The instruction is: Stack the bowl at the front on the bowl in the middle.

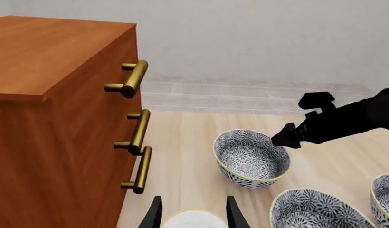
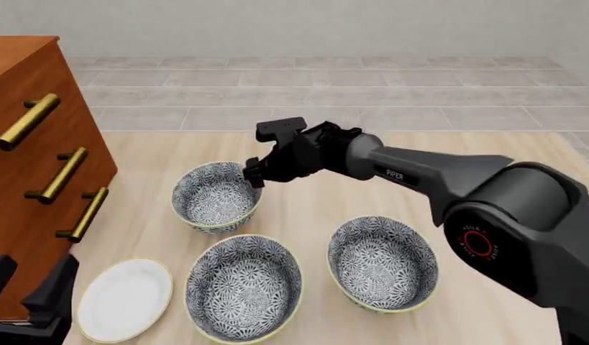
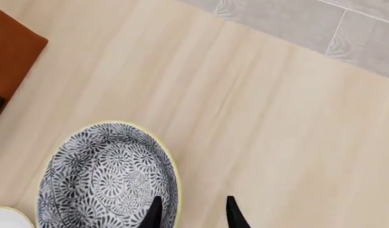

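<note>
Right gripper [image 2: 254,176] sat at the right-hand rim of the front bowl [image 2: 216,195], the one farthest from the arms, nearest the cabinet [image 2: 30,165]. Fingers were spread w/ nothing clamped. In the right wrist view the gripper [image 3: 191,213] straddled that bowl's [image 3: 109,178] yellow rim: one fingertip over the inside, the other over bare table [image 3: 277,118] just outside. Couldn't tell if either finger touched the rim. Bowl stood upright on the table, apart from the others.

Middle bowl [image 2: 382,262] stood upright to the right, closer to the arms, under the right forearm. A third bowl [image 2: 244,286] sat nearest the arms, its rim close to the front bowl's and just beside a white plate [image 2: 126,298].

Left gripper [image 2: 27,284] hung at the near left corner by the cabinet, fingers apart & empty; left wrist view showed it [image 1: 193,213] over the plate [image 1: 194,220].
</note>
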Robot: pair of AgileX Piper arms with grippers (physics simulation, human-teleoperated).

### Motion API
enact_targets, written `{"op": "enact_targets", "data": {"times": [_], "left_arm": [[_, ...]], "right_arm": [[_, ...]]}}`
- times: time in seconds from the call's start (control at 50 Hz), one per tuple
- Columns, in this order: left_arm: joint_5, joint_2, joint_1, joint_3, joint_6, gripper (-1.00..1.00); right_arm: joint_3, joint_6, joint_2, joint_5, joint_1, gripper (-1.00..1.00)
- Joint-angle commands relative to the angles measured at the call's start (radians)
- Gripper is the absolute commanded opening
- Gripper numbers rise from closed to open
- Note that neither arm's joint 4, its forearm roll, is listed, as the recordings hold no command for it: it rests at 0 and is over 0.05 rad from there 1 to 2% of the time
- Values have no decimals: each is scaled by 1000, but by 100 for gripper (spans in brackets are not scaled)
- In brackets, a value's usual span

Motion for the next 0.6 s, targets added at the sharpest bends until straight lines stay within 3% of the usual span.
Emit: {"op": "enact_targets", "data": {"times": [0.02,0.4,0.44,0.6], "left_arm": [[45,-42,-4,0,0,100],[29,-30,-6,0,-4,100],[21,-24,-5,0,-4,100],[-11,9,-4,0,-4,100]], "right_arm": [[0,-15,45,-22,-4,100],[-30,-25,60,14,12,100],[32,-19,71,-57,23,100],[63,-21,86,-99,30,100]]}}
